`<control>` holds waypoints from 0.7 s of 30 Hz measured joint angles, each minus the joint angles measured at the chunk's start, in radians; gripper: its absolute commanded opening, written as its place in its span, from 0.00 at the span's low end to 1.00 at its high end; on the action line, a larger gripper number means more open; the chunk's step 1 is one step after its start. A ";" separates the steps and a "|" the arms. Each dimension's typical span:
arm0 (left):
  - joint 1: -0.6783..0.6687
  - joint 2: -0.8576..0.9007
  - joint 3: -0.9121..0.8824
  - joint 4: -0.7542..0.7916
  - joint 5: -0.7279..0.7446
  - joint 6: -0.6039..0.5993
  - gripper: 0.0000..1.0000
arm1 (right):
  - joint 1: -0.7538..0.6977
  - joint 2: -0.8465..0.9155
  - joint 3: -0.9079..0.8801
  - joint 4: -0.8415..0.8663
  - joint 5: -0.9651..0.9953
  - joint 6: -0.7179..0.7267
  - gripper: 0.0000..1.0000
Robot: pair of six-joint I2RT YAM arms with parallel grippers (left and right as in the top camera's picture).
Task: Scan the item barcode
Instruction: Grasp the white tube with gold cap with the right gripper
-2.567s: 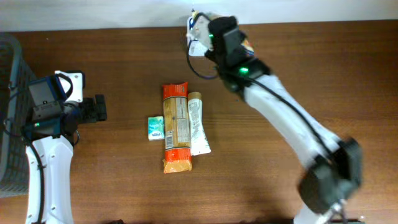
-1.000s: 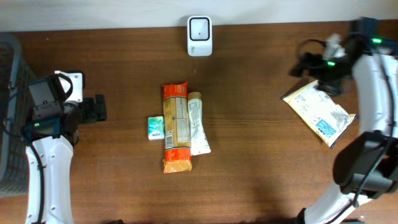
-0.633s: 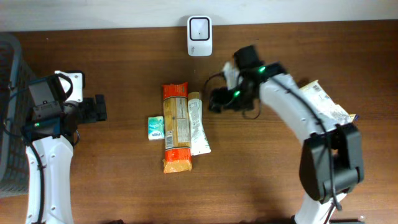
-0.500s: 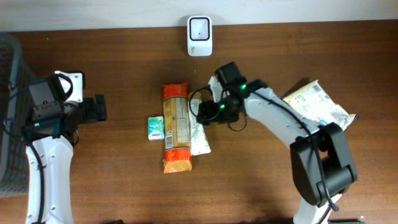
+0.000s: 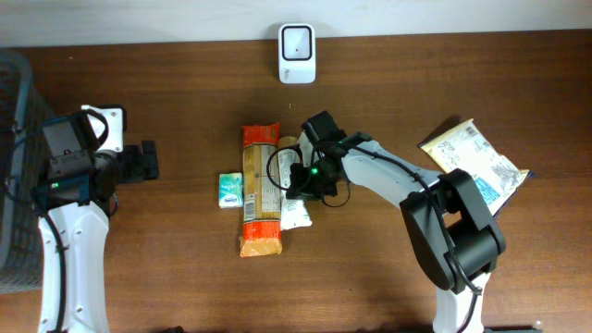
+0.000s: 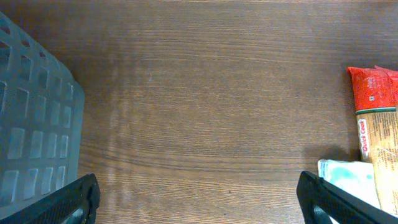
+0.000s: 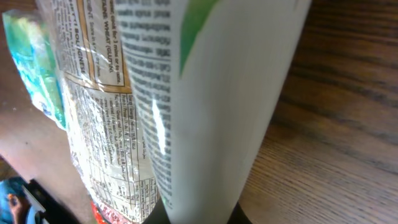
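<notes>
The white tube [image 5: 295, 215] is shown at mid-table, just right of the orange pasta packet [image 5: 260, 199], and is clasped by the clenched fingers of the right gripper [image 5: 297, 177]. The left gripper [image 5: 146, 160] is held spread wide and empty at the left, near the basket [image 5: 11, 185]. The scanner [image 5: 296, 42] is seen at the far edge.

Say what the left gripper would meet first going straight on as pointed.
Probably bare table: the open left gripper faces down onto wood, basket and pasta pack off to the sides.
</notes>
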 measured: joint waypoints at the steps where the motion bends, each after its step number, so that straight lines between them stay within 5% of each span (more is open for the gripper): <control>1: 0.000 0.000 0.000 0.000 0.000 0.000 0.99 | -0.011 0.000 0.000 -0.004 -0.019 0.000 0.04; 12: 0.000 0.000 0.000 0.000 0.000 0.000 0.99 | -0.264 -0.082 -0.005 -0.032 -0.595 -0.381 0.04; 21: 0.000 0.000 0.000 0.000 0.000 0.000 0.99 | -0.309 -0.369 -0.006 -0.033 -0.668 -0.417 0.04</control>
